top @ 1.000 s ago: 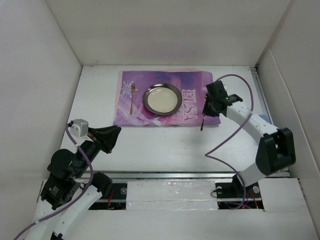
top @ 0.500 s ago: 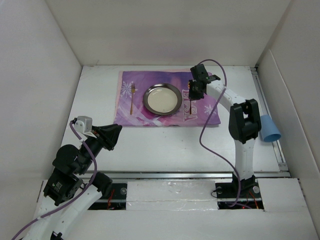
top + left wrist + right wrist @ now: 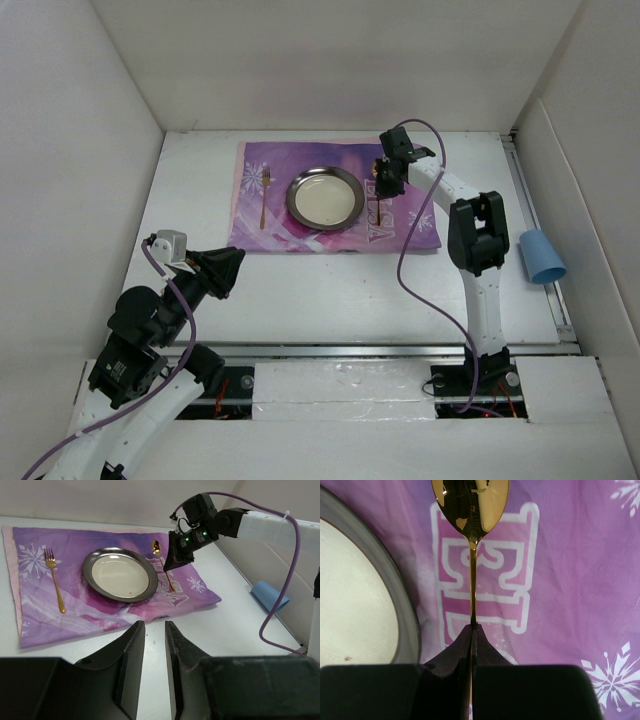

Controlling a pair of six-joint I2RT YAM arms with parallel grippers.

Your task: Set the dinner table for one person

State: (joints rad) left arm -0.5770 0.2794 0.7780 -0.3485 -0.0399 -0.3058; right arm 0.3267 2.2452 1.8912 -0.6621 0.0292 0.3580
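Change noted: a second ago my right gripper [image 3: 385,182] hung over the right edge of the placemat [image 3: 300,160]. It has since swung inward and now sits just right of the plate [image 3: 324,197], over the printed letters. With the arm moved, a blue cup [image 3: 541,257] shows lying at the right edge of the dinner table [image 3: 330,290].

Grip: the right fingers are pinched tight on the spoon [image 3: 471,590], part-way down its handle. My left gripper [image 3: 154,630] is parked near its base, fingers narrowly apart and holding nothing.

Orientation: the spoon's long axis runs near to far, roughly parallel with the fork [image 3: 264,195] left of the plate. Its bowl points to the far side and its handle back toward me. It is low over the mat; I cannot tell whether it touches.

Assessment: the spoon looks to be at its place and aligned, so letting go is probably the step due. The cup is not yet placed. The table lies flat ahead of both bases, with the mat on its far half.
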